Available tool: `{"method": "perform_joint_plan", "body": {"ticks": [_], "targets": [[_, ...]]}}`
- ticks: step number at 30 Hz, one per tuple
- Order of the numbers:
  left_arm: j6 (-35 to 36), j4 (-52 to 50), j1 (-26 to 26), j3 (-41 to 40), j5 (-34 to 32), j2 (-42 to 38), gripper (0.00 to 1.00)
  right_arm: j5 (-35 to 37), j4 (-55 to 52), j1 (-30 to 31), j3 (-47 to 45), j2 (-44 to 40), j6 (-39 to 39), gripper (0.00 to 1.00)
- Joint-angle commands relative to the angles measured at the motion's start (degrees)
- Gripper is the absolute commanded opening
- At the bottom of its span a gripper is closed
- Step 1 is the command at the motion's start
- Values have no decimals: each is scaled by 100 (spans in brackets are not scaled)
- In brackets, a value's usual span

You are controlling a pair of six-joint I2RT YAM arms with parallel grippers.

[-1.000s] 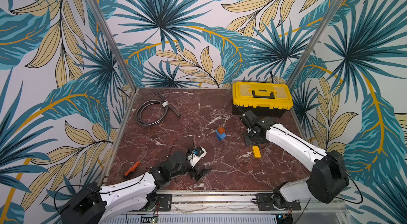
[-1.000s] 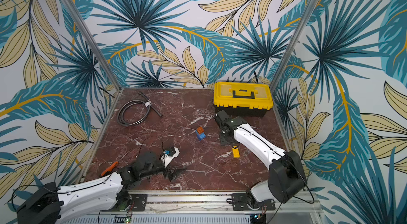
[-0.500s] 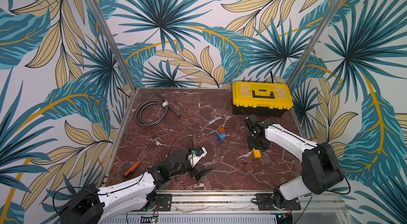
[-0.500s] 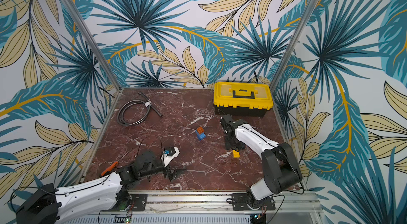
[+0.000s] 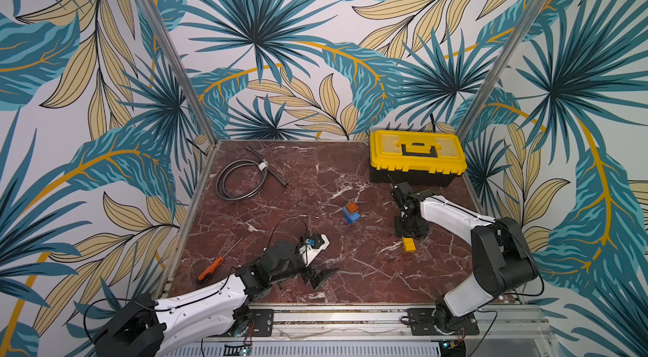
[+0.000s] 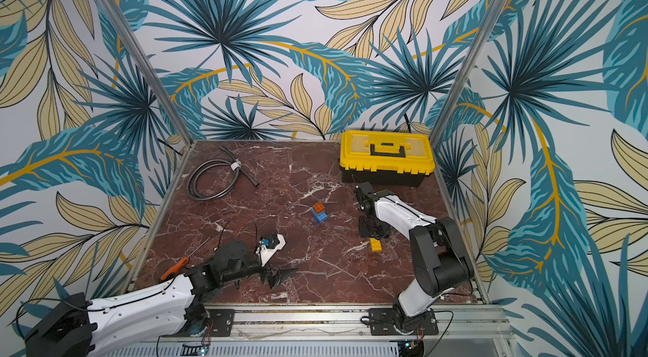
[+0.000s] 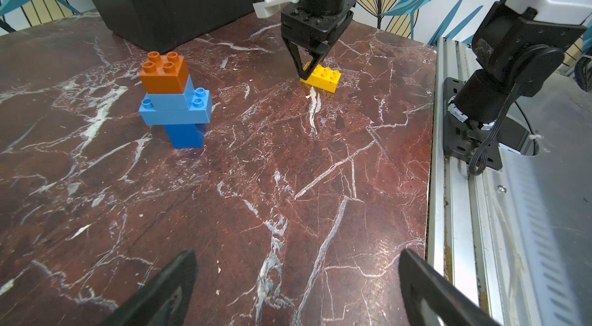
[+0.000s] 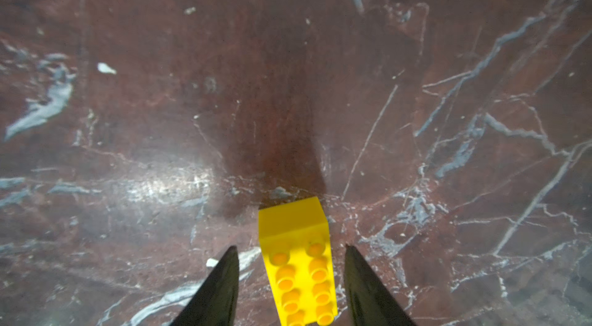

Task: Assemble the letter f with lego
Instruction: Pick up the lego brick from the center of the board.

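Red marble (image 5: 315, 169) is laid as the floor of the leaf-papered cell. On it the right gripper (image 8: 291, 247) has been lowered over one end of the yellow brick (image 7: 322, 77). Its jaws are set astride the brick with a gap left on either side, so nothing is yet grasped. Since a second ago the gripper has been brought down from a spot nearer the toolbox (image 5: 417, 153) and its jaws narrowed, while the brick has been left lying flat, studs up, where it was. A pick-up is therefore judged imminent, the brick being wanted as the top bar. Well apart, toward the centre, the stack (image 7: 174, 100) is stood upright and unmoved, with the orange block (image 7: 164, 73) uppermost. The left gripper (image 7: 298, 253) is kept spread and empty near the front edge.
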Motion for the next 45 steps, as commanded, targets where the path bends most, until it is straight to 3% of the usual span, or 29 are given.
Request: {"method": "perform_joint_plan", "body": {"ticks": [1, 21, 33, 45], "targets": [[-5, 67, -21, -3, -54, -66, 100, -93, 77, -51, -123, 112, -88, 52], [-18, 67, -19, -9, -73, -74, 99, -266, 132, -227, -202, 138, -158, 42], [-31, 67, -19, -8, -64, -73, 100, -381, 154, -236, -133, 134, -171, 30], [-75, 67, -24, 14, -116, -26, 99, -943, -576, -85, 1085, 24, -664, 26]]}}
